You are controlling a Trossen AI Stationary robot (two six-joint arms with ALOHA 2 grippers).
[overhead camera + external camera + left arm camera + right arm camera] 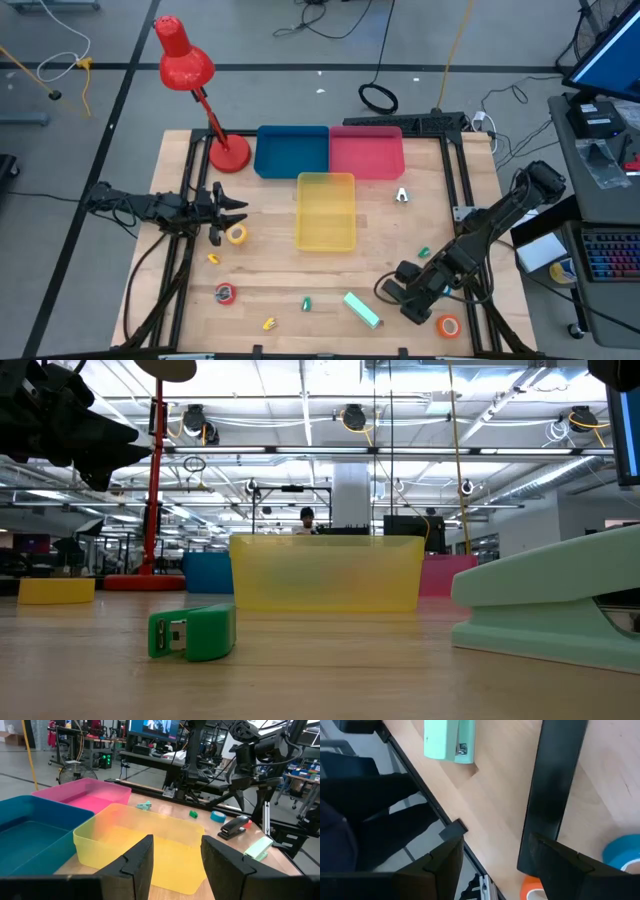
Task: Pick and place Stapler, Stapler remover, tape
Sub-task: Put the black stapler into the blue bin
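The left tool point(232, 207), open and empty above the yellow tape point(237, 234), should first tilt to point down, then lower around it, while the right tool point(402, 297) waits open.

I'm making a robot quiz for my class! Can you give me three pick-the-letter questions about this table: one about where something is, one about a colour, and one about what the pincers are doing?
1. Where is the yellow bin?
A. In front of the blue bin and pink bin
B. Under the lamp
C. Off the table

2. What colour is the desk lamp?
A. Green
B. Red
C. Blue

3. What is the left pincer doing?
A. Squeezing a stapler
B. Holding tape
C. Open, holding nothing

Answers:
1. A, the high view shows it just below where the two bins meet.
2. B, its shade, stem and base are all red.
3. C, the left wrist view shows only a gap between its fingers.
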